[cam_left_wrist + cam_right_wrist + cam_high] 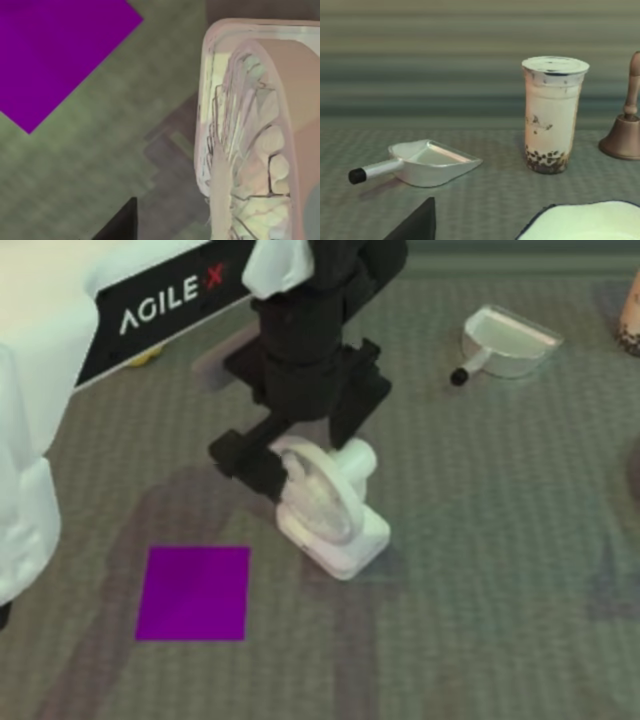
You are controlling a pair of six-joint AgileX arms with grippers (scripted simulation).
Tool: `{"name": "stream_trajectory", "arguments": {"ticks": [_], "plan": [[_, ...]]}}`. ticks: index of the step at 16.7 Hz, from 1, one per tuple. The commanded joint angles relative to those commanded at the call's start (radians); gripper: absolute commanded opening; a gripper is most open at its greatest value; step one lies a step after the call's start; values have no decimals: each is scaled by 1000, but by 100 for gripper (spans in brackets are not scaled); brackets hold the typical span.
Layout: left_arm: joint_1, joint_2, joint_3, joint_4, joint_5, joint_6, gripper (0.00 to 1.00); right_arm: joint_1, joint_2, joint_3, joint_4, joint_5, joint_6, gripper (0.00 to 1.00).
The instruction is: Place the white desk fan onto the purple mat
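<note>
White desk fan (325, 508) is sitting mid-table, base toward the near edge, grilled head leaning back under the arm. It is lying to the right of the purple mat (194, 592), near it but apart, with bare tabletop showing between them.

Left gripper (300, 465) is coming in from above, straddling the fan's head and motor housing; one dark finger is showing on the head's left side, the other by the housing on its right. Jaws appear to be set about the fan's upper part, but whether they are pressing on it or merely bracketing it I cannot tell. Left wrist view is filling with grille and blades at close range, mat corner beyond.

Right arm is parked off the right side, out of the top view; its wrist camera is looking at a dustpan (427, 162), a bubble tea cup (551, 115) and a bell (627, 120).

Progress, as I judge it: the approach is done or nearly so. Fan looks to be resting on the table, not lifted. Lifting, carrying left and forward, and setting down on the mat are all remaining.
</note>
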Motion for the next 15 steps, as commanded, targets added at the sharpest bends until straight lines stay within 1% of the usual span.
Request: {"name": "stream_trajectory", "arguments": {"ticks": [9, 10, 15], "plan": [[0, 0, 0, 0, 0, 0, 2, 0, 0, 0, 0, 0, 0, 100], [0, 0, 0, 0, 0, 0, 0, 0, 0, 0, 0, 0, 0, 100], [0, 0, 0, 0, 0, 0, 0, 0, 0, 0, 0, 0, 0, 100]]}}
